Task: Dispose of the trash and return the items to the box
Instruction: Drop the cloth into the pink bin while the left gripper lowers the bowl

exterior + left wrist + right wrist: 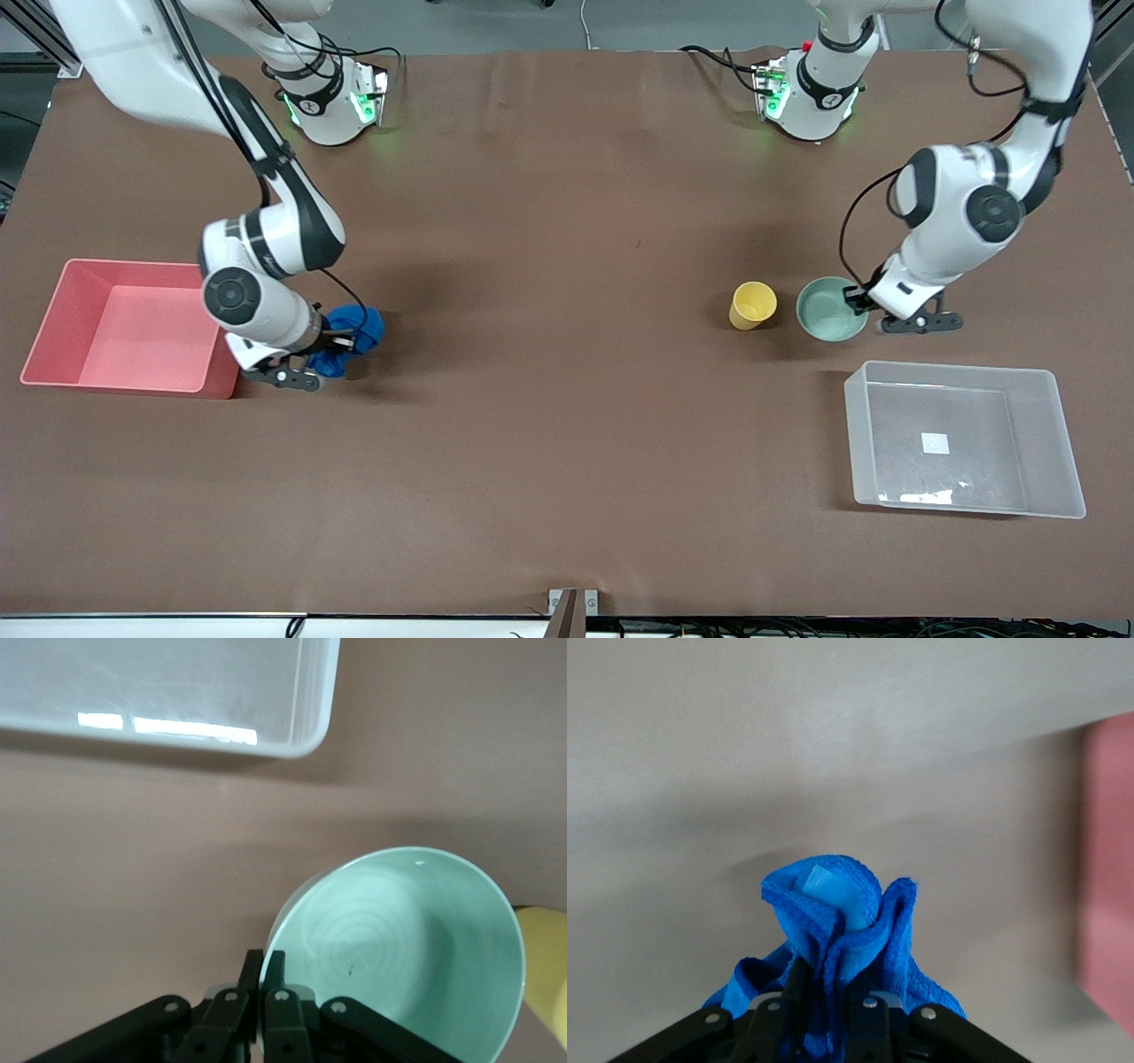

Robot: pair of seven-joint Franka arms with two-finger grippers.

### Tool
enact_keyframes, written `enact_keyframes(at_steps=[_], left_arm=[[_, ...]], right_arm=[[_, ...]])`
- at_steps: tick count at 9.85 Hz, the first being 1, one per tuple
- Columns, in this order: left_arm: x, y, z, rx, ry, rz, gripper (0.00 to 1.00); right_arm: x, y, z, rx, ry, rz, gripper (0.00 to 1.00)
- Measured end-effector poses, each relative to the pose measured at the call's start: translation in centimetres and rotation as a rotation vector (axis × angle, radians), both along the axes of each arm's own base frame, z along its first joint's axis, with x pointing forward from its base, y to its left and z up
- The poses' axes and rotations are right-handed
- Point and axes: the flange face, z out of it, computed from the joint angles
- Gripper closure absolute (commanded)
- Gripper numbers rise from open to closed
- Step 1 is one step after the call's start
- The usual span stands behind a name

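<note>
The trash, a bright-blue cloth wad [354, 332] [833, 912], is held above the table beside the pink tub. My right gripper [341, 341] [828, 979] is shut on it, folds bunched between the fingers. The mint-green bowl [828, 310] [407, 948] is held above the table with my left gripper [861, 299] [263, 961] shut on its rim, one finger inside and one outside. The yellow cup [753, 305] [547, 966] stands upright beside the bowl. The clear box [966, 369] [177, 691], with a white label on its floor, sits nearer the front camera than the bowl.
A pink opaque tub [124, 264] [1107, 868] stands at the right arm's end of the table, close to the right wrist. Brown tabletop stretches between the cloth and the cup. A small bracket [572, 607] sits at the table's front edge.
</note>
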Motion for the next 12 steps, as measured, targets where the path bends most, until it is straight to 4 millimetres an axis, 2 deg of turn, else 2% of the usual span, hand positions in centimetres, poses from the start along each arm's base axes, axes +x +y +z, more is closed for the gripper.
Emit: enact_keyframes(at_steps=[1,2,3,4,5,6,7,8,10,11,12], left_arm=[[1.6,0.1,3.7,0.000,-0.042,0.003,1.00],[3.6,0.4,6.4,-0.001,-0.083,0.010,1.00],[5.7,1.0,8.2,0.000,-0.106,0.020,1.00],[7.9,1.7,9.1,0.001,-0.111,0.033,1.00],[10.4,3.0,9.3,0.007,-0.104,0.036,1.00],[12.9,4.2,8.9,0.010,-0.093,0.026,1.00],[15.1,5.3,7.9,0.002,-0.091,0.020,1.00],[17.0,6.8,6.4,-0.015,-0.088,0.009,1.00],[18.7,11.6,2.0,-0.024,-0.059,-0.019,1.00],[19.0,13.1,-0.1,-0.038,-0.048,-0.031,1.00],[19.3,13.6,-1.7,-0.047,-0.047,-0.035,1.00]], right_arm=[[0.3,-0.7,5.0,-0.022,0.014,0.024,1.00],[0.2,-2.7,9.4,-0.033,0.029,0.068,1.00],[0.0,-7.0,12.7,-0.033,0.039,0.117,1.00],[-0.4,-13.1,14.7,-0.022,0.043,0.173,1.00],[-1.2,-19.8,15.4,-0.005,0.053,0.228,1.00],[-2.3,-25.8,15.0,0.004,0.049,0.269,1.00],[-3.3,-29.8,13.6,0.000,0.023,0.302,1.00],[-4.1,-31.9,11.2,-0.009,-0.010,0.324,1.00],[-5.1,-31.9,4.3,-0.003,-0.067,0.330,0.99],[-5.4,-31.5,0.8,0.009,-0.092,0.319,0.98],[-5.9,-31.0,-2.2,0.017,-0.109,0.308,0.97]])
